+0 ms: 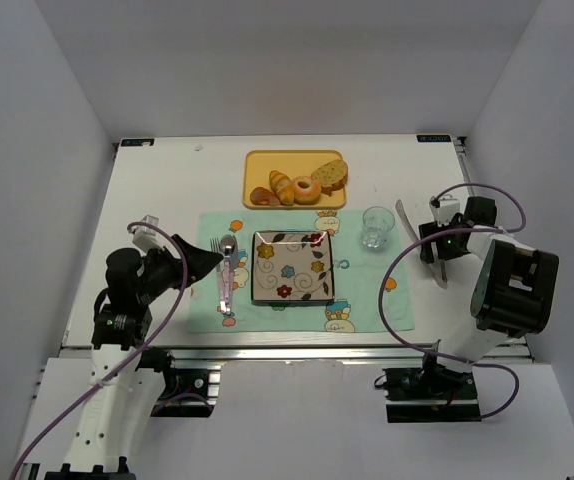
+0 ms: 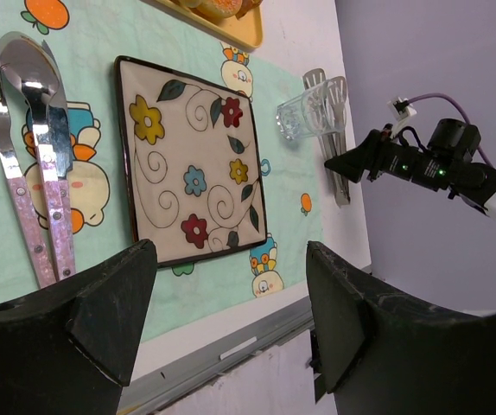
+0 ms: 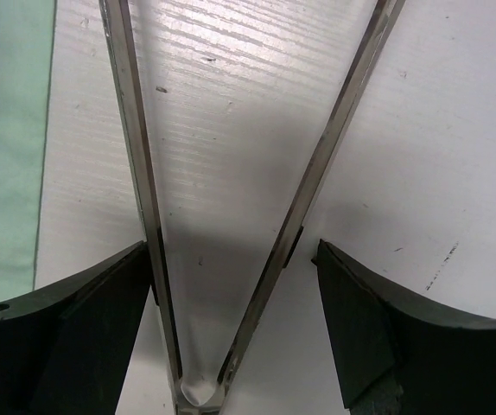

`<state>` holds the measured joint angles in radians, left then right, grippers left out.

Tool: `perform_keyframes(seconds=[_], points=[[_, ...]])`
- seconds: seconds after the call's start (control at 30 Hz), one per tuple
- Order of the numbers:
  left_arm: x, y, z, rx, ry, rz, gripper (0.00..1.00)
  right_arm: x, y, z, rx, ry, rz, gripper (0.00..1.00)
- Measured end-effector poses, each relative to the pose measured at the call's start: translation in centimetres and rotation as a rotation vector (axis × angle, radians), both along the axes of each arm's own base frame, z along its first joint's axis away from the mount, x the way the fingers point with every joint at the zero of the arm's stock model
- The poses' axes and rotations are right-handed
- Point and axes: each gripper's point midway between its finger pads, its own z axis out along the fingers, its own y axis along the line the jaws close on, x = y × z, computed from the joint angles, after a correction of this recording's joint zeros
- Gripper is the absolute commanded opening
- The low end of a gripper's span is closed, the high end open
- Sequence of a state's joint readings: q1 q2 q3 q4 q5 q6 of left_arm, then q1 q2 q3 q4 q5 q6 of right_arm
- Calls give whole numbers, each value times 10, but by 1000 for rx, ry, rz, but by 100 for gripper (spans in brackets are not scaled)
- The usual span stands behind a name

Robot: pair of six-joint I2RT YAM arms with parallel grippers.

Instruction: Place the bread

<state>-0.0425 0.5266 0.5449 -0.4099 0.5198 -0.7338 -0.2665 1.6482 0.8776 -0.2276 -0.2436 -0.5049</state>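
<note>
The bread (image 1: 260, 196), a small reddish-brown roll, lies at the left end of the yellow tray (image 1: 257, 160) at the back, beside a croissant (image 1: 281, 186). My left gripper (image 1: 210, 262) is open and empty, raised over the placemat's left side by the cutlery; in the left wrist view (image 2: 231, 251) it looks towards the flowered plate (image 2: 192, 164). My right gripper (image 1: 429, 245) is open at the right of the table. In the right wrist view (image 3: 231, 251) its jaws straddle the two arms of metal tongs (image 3: 140, 173) near their hinge, one finger outside each arm.
A doughnut (image 1: 304, 190) and a bread slice (image 1: 330, 176) share the tray. The square plate (image 1: 292, 266) sits on a green placemat (image 1: 357, 290). A fork, spoon and knife (image 1: 226, 272) lie left of it. A glass (image 1: 376, 227) stands right of the plate, next to the tongs (image 1: 407, 215).
</note>
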Motion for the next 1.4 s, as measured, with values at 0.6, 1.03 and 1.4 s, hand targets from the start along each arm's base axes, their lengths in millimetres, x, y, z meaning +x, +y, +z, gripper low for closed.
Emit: perform_keyframes(seconds=[0.6,1.03,1.4], points=[[-2,0,4,-7,-15,3,80,1,4,0,17,-14,14,0],[-3,1,7,-6,-30,10,80,23,23,78,153,-99,8,11],[-3,1,7,-12,-25,12,80,66,54,225,315,-384,80,34]])
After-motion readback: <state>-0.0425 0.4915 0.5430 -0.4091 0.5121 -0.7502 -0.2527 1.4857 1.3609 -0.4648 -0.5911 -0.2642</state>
